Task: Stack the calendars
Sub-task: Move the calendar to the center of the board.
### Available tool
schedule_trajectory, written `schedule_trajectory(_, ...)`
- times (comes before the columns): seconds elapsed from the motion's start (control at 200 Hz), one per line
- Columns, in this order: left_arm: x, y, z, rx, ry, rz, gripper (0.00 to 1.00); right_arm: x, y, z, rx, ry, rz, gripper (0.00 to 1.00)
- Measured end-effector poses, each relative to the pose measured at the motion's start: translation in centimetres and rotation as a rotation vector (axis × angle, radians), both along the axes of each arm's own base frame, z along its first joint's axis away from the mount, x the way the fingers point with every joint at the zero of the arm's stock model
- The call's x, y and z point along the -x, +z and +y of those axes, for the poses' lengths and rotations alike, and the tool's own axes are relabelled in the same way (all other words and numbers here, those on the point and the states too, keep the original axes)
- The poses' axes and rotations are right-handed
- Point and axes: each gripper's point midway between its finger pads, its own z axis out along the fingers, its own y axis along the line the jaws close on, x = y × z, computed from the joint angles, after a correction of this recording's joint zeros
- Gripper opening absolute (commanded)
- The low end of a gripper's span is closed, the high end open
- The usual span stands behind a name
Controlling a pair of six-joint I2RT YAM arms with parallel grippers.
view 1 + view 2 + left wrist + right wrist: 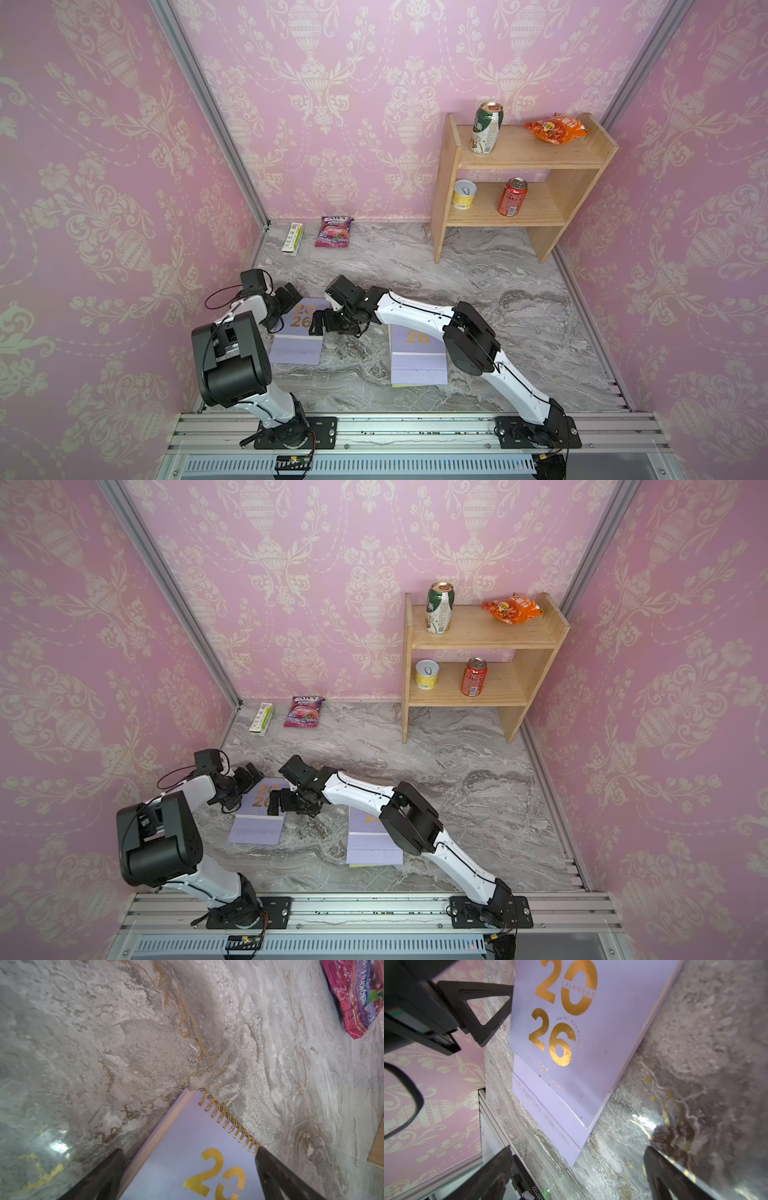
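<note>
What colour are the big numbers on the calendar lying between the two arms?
Shiny gold, on the lilac calendar; the right wrist view shows it best.

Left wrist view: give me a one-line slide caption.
Open left gripper with a finger either side of the spiral-bound lilac calendar lying on a marble tabletop.

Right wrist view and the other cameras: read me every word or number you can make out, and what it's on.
"20 26" and "CALENDAR": gold print on the lilac spiral-bound calendar.
"26": second lilac calendar, its upper digits hidden.
"& BLACK CHERRY": purple foil snack pouch.
Too small to read: tall green can, red can, orange snack bag, white box.
</note>
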Motion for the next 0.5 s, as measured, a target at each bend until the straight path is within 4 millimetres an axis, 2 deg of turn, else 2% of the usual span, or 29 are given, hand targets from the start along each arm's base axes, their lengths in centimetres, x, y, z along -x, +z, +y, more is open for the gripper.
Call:
schedule_trajectory(0.295,0.8,0.3,-1.6,0.035,-0.001,-0.017,0.99,-0.5,-0.7,-0.4,0.019,-0.034,0.017,0.99)
schedule_trajectory(0.5,0.6,1.1,-2.8,0.051,-0.024,-0.044,0.99,-0.8,-0.7,-0.6,0.019,-0.044,0.018,0.99)
